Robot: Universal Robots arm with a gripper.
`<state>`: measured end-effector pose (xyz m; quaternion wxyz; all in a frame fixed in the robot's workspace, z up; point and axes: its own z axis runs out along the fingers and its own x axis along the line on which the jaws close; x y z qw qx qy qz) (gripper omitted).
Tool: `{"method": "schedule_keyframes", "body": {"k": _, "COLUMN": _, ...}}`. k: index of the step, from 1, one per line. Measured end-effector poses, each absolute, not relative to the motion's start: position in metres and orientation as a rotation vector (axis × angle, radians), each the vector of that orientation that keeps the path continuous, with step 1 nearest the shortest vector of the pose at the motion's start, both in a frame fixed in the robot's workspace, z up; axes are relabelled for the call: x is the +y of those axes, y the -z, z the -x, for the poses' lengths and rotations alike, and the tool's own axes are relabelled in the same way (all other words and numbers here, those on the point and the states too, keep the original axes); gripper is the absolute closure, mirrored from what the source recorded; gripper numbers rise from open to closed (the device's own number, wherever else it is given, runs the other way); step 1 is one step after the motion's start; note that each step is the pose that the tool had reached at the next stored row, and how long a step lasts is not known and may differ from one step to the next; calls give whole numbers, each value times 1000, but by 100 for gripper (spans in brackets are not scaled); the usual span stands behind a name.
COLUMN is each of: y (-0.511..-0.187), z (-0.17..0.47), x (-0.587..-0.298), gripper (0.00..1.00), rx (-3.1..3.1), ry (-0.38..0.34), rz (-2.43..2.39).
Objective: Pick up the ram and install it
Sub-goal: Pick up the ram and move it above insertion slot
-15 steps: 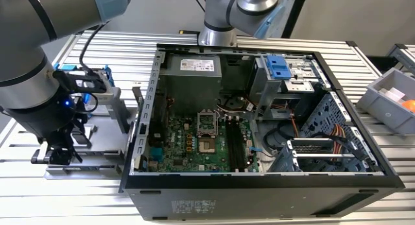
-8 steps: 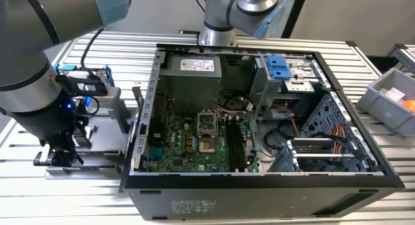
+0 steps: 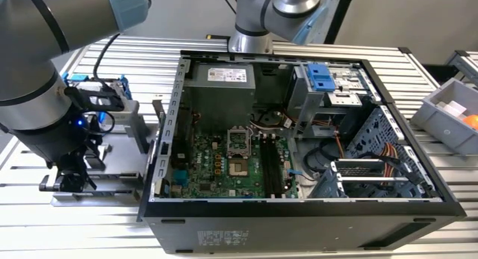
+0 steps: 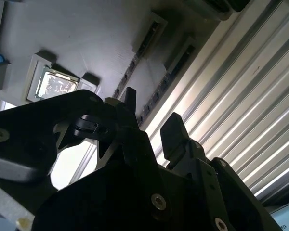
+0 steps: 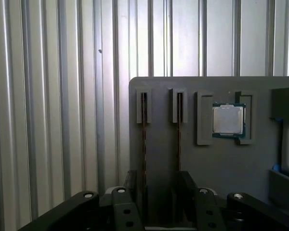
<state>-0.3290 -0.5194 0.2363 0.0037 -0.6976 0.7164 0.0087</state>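
1. The hand (image 5: 159, 186) is open and empty. Its fingers (image 5: 187, 185) are spread just above the grey holder (image 5: 221, 163), which lies on the desk (image 5: 48, 96).
2. The ram (image 5: 144, 125) stands on its thin edge in a slot of that holder. It runs from ahead of the hand back into the gap between the fingers.
3. A second stick (image 5: 179, 125) stands in the neighbouring slot and seems to line up with one finger, not with the gap. I judge this the main risk: that finger could press down on the second stick's edge, or the grip could take in both sticks.
4. The ram offers only a narrow edge. If the hand closes off-centre or at a slight angle, the stick would likely tilt and bind in its slot. A shallow hold could let it slip out.
5. A processor chip (image 5: 228, 120) sits in a recess further to the same side as the second stick. A sideways drift of the hand toward it could knock it.
6. In the exterior view the open computer case (image 3: 299, 220) stands close beside the hand. Its raised wall could catch a stick held crooked.
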Motion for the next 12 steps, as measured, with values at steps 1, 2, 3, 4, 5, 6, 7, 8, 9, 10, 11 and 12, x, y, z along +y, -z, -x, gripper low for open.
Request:
{"method": "schedule_keyframes", "body": {"k": 1, "y": -236, "z": 329, "x": -519, "gripper": 0, "rx": 2245, "ry": -27, "rz": 2187}}
{"method": "schedule_keyframes", "body": {"k": 2, "y": -236, "z": 329, "x": -519, "gripper": 0, "rx": 2245, "ry": -27, "rz": 2187}}
{"method": "schedule_keyframes", "body": {"k": 3, "y": -235, "z": 329, "x": -519, "gripper": 0, "rx": 2246, "ry": -27, "rz": 2187}}
{"method": "schedule_keyframes", "body": {"k": 4, "y": -235, "z": 329, "x": -519, "gripper": 0, "rx": 2246, "ry": -27, "rz": 2187}}
{"method": "schedule_keyframes", "body": {"k": 5, "y": -234, "z": 329, "x": -519, "gripper": 0, "rx": 2245, "ry": -27, "rz": 2187}}
{"method": "schedule_keyframes", "body": {"k": 6, "y": -234, "z": 329, "x": -519, "gripper": 0, "rx": 2245, "ry": -27, "rz": 2187}}
{"method": "schedule_keyframes", "body": {"k": 7, "y": -233, "z": 329, "x": -519, "gripper": 0, "rx": 2246, "ry": -27, "rz": 2187}}
{"method": "schedule_keyframes", "body": {"k": 8, "y": -233, "z": 329, "x": -519, "gripper": 0, "rx": 2246, "ry": -28, "rz": 2187}}
{"method": "schedule_keyframes", "body": {"k": 9, "y": -232, "z": 329, "x": -519, "gripper": 0, "rx": 2246, "ry": -28, "rz": 2187}}
{"method": "schedule_keyframes", "body": {"k": 10, "y": -231, "z": 329, "x": -520, "gripper": 0, "rx": 2246, "ry": -28, "rz": 2187}}
{"method": "schedule_keyframes", "body": {"k": 11, "y": -230, "z": 329, "x": -520, "gripper": 0, "rx": 2246, "ry": -29, "rz": 2187}}
{"method": "schedule_keyframes", "body": {"k": 12, "y": -229, "z": 329, "x": -520, "gripper": 0, "rx": 2246, "ry": -29, "rz": 2187}}
